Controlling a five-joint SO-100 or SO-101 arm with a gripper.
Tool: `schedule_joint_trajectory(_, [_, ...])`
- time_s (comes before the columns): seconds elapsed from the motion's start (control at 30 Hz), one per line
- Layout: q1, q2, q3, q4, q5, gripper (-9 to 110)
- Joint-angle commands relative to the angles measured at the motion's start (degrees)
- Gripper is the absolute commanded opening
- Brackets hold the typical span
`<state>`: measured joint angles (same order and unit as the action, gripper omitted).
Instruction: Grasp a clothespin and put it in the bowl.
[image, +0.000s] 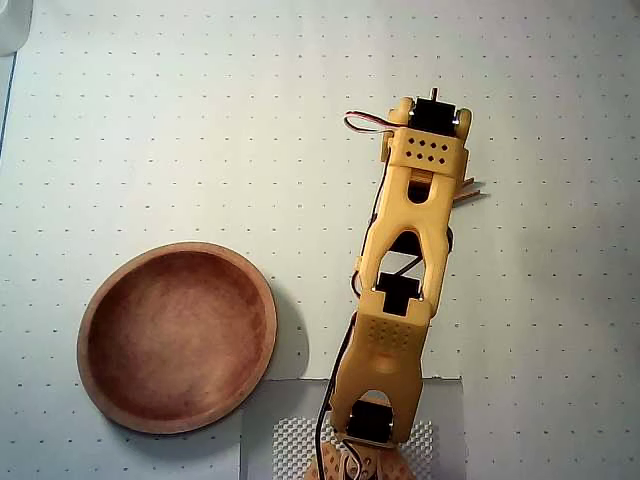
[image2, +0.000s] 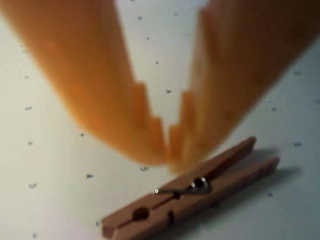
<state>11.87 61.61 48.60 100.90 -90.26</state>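
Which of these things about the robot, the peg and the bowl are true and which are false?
1. The bowl is empty. True.
2. The clothespin is already in the bowl. False: it lies on the dotted table under the pincer.
3. The pincer tips are close together just above the clothespin in the wrist view. True.
4. The bowl sits to the right of the arm in the overhead view. False: it sits to the left.
5. The clothespin is blue plastic. False: it is tan wood with a metal spring.
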Motion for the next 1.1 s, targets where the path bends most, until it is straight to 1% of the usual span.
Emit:
schedule_joint_trajectory(0.0, [-0.5, -0.3, -6.3, 1.6, -2.4, -3])
schedule_joint_trajectory(0.33, [-2.8, -9.2, -16.1, 1.5, -3.5, -3])
schedule_joint_trajectory(0.53, [-2.7, -14.9, -19.9, 1.7, -1.3, -3])
schedule_joint_trajectory(0.6, [-2.7, -15.8, -19.5, 1.7, 2.1, -3])
schedule_joint_trajectory(0.83, [-2.6, -17.1, -19.2, 1.8, 19.9, -3])
schedule_joint_trajectory(1.07, [-2.6, -17.1, -19.4, 1.8, 34.0, -3])
